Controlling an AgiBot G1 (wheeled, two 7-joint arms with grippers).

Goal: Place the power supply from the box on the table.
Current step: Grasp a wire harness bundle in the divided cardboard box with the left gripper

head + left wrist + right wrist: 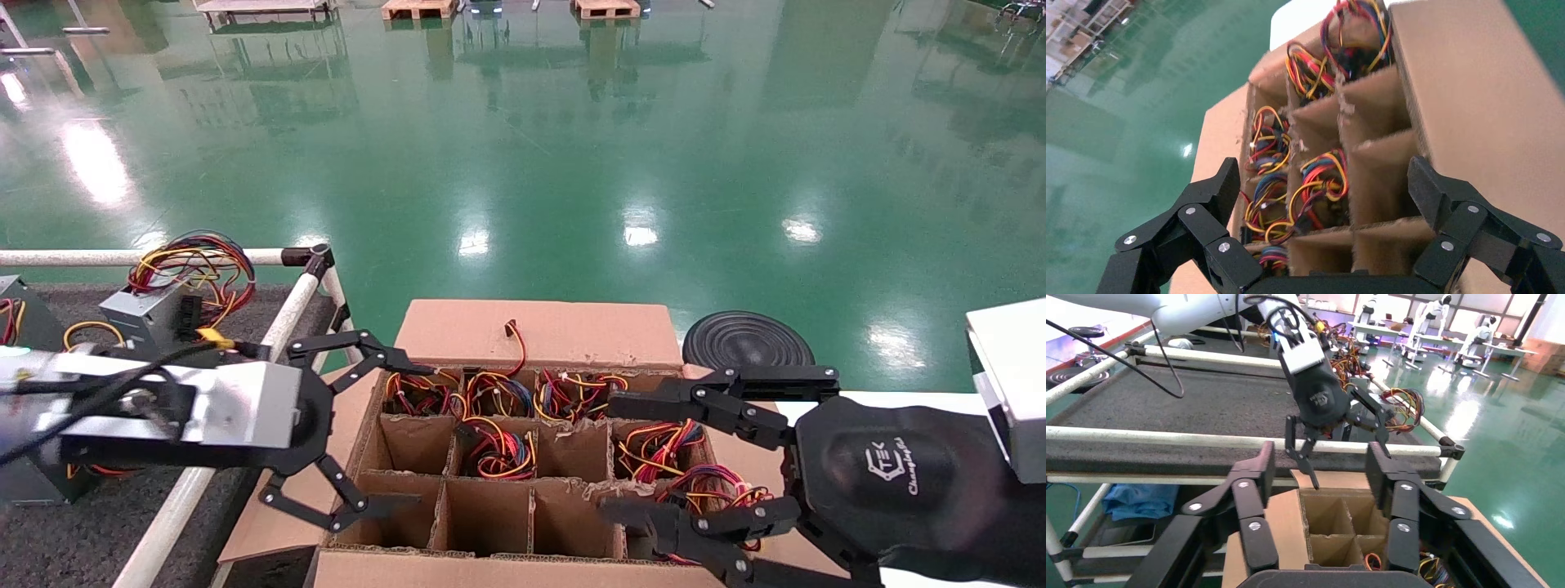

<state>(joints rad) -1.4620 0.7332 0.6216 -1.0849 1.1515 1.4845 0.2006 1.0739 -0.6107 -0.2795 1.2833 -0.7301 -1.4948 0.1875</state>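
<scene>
The box (539, 331) stands open below me, its dividers forming square cells. Several cells hold a power supply (498, 449), each showing only its red, yellow, blue and black wire bundle (1321, 184). The near row of cells on the left looks empty. My left gripper (409, 435) hangs open over the box's left edge with nothing between its fingers (1223, 184). My right gripper (613, 457) is open too, above the right-hand cells, holding nothing. The table (49, 523) lies to the left of the box.
A grey unit with a black connector socket and loose wires (151, 314) rests on the table near the white rail (286, 314). A black round disc (748, 339) lies on the green floor behind the box. A white casing (1009, 376) is at the right edge.
</scene>
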